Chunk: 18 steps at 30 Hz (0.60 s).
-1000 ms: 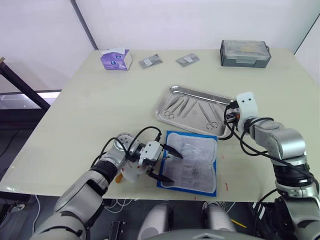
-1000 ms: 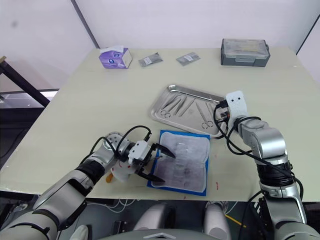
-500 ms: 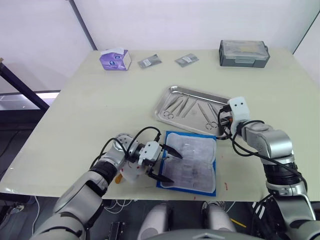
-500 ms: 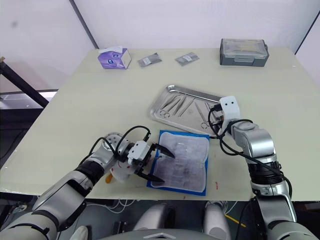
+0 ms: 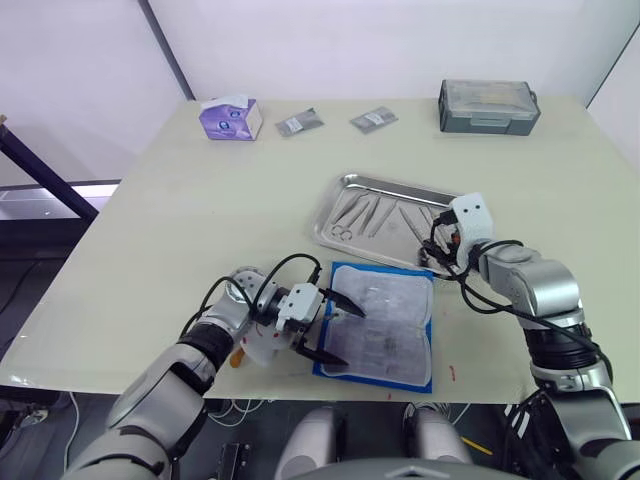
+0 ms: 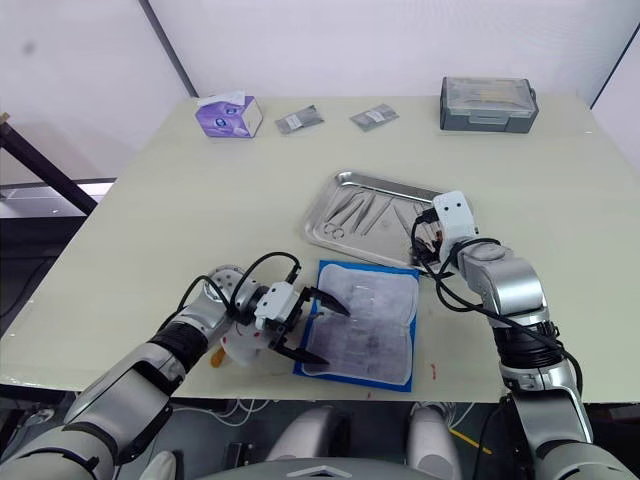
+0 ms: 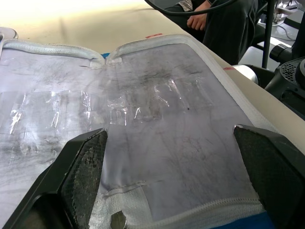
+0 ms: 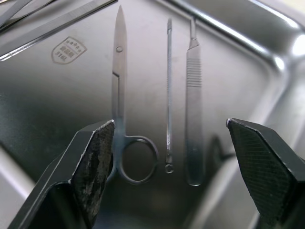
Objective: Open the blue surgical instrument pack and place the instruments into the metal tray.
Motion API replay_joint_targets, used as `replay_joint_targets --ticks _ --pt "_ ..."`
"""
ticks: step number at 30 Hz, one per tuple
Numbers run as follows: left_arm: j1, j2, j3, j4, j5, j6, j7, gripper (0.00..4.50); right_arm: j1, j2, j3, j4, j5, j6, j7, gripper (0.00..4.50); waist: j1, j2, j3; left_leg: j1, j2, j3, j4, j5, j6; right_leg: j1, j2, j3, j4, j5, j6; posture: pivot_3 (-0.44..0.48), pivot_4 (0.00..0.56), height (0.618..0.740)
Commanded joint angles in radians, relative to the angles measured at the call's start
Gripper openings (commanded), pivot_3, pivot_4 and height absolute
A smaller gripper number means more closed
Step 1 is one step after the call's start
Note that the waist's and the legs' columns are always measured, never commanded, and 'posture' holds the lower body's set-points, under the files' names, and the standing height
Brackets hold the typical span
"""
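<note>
I am looking down at the surface [image 5: 200, 200]. The tray [image 5: 345, 185] is lying just past its centre, with the instruments [image 5: 375, 213] lying inside it. The pack [image 5: 385, 322] is lying unfolded at the tray's 6 o'clock, near the front edge, pale lining up. My left tool [image 5: 330, 328] is resting released over the pack's 9 o'clock edge, fingers spread apart. My right tool [image 8: 169, 157] is hanging released over the tray's 3 o'clock end, above scissors [image 8: 123, 109], a probe [image 8: 168, 95] and a scalpel handle [image 8: 193, 105].
</note>
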Motion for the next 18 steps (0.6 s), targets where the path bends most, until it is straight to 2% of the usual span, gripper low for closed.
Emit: replay_joint_targets --ticks 1,10,12,18 --pt "0.047 0.022 -0.043 0.038 0.077 0.031 -0.032 4.50 -0.008 -0.013 -0.040 -0.106 0.007 -0.047 0.019 4.07 -0.003 0.000 0.001 0.000 0.000 0.000 0.000 0.000 0.000 0.000 0.000 0.000 0.000 0.000 0.000 0.000 0.150 0.734" --pt "0.052 0.048 -0.010 -0.044 0.018 0.072 -0.032 4.50 0.067 -0.014 -0.103 -0.233 0.077 -0.120 0.100 4.07 -0.006 -0.003 0.003 -0.008 0.001 0.000 -0.001 0.000 0.000 -0.009 0.001 0.001 0.000 0.000 0.000 0.000 0.150 0.734" --pt "0.057 0.053 0.017 -0.074 -0.002 0.089 -0.032 4.50 0.100 -0.013 -0.125 -0.262 0.099 -0.143 0.118 4.07 -0.006 -0.003 0.004 -0.015 0.000 0.000 0.000 0.001 -0.001 -0.015 0.001 0.001 0.002 0.000 0.000 0.000 0.150 0.734" --pt "0.075 0.056 0.147 -0.204 -0.056 0.200 -0.031 4.50 0.195 -0.021 -0.190 -0.315 0.174 -0.263 0.208 4.07 -0.011 -0.010 0.016 -0.018 0.001 0.000 0.000 0.001 -0.002 -0.018 0.002 0.001 0.002 0.000 0.000 0.000 0.150 0.734"
